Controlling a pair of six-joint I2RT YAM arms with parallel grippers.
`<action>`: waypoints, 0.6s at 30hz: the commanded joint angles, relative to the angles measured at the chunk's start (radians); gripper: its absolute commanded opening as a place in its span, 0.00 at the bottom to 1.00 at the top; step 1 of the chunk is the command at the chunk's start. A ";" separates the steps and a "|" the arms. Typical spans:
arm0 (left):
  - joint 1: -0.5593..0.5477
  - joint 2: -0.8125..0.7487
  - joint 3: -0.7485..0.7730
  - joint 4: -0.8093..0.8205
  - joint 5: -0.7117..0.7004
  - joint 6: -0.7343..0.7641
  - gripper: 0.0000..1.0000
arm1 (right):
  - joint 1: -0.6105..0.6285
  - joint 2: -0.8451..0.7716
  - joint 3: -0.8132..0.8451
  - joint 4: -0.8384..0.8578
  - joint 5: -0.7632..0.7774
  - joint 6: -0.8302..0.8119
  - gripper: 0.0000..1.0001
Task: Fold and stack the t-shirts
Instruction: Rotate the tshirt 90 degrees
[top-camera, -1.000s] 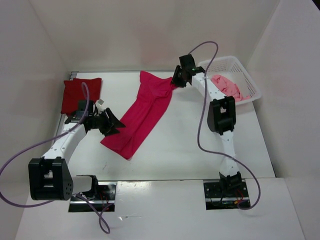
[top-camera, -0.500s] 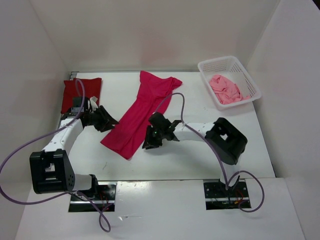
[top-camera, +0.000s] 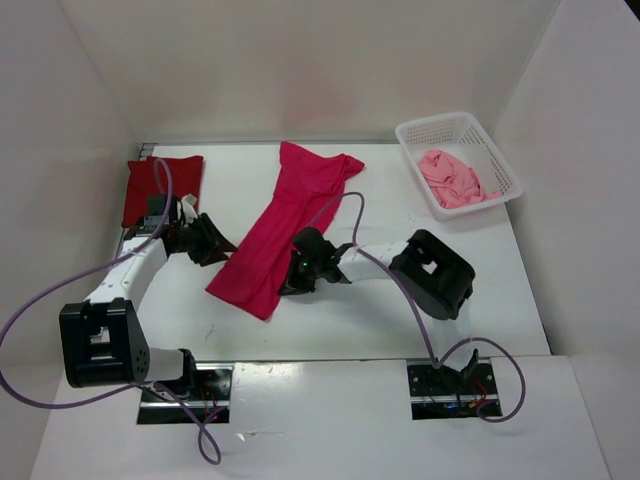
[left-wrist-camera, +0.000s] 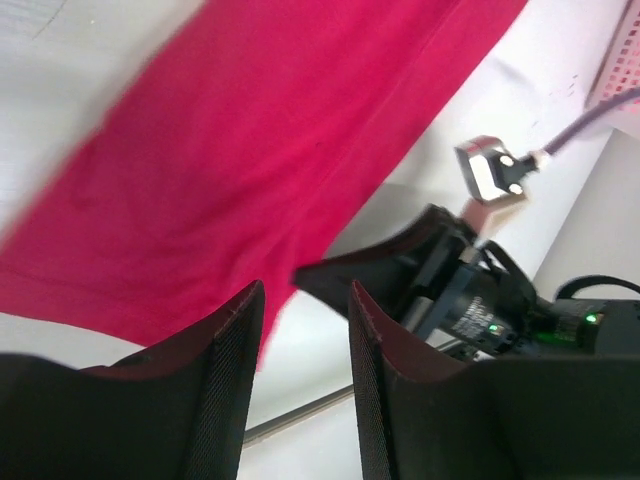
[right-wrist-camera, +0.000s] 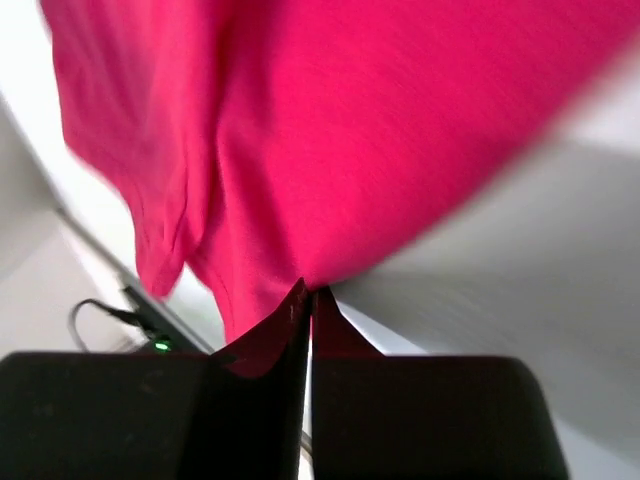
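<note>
The magenta-pink t-shirt (top-camera: 285, 220) lies stretched out on a slant across the middle of the table. My right gripper (top-camera: 288, 283) is at its near right edge, shut on the hem there; the right wrist view shows the closed tips (right-wrist-camera: 308, 292) pinching the cloth (right-wrist-camera: 350, 130). At the shirt's left edge my left gripper (top-camera: 222, 248) is open, with nothing between its fingers (left-wrist-camera: 303, 300) and the cloth (left-wrist-camera: 250, 150) just beyond them. The dark red t-shirt (top-camera: 160, 188) lies folded at the far left. The pale pink t-shirt (top-camera: 455, 178) is crumpled in the basket.
The white lattice basket (top-camera: 435, 118) stands at the far right. The right arm's purple cable (top-camera: 352, 205) arcs over the table beside the magenta shirt. White walls close in the table on three sides.
The right arm swung from the shirt's far end down to its near right edge and shut on the hem. The left gripper narrowed a little and stayed by the left edge.
</note>
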 joint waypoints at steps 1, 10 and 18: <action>-0.032 0.004 -0.009 -0.016 -0.027 0.035 0.47 | -0.056 -0.147 -0.128 -0.135 0.123 -0.035 0.01; -0.230 0.048 -0.073 -0.047 -0.053 0.013 0.54 | -0.149 -0.525 -0.371 -0.326 0.126 -0.151 0.03; -0.373 0.038 -0.182 -0.066 -0.015 -0.053 0.62 | -0.149 -0.727 -0.509 -0.355 0.172 -0.051 0.51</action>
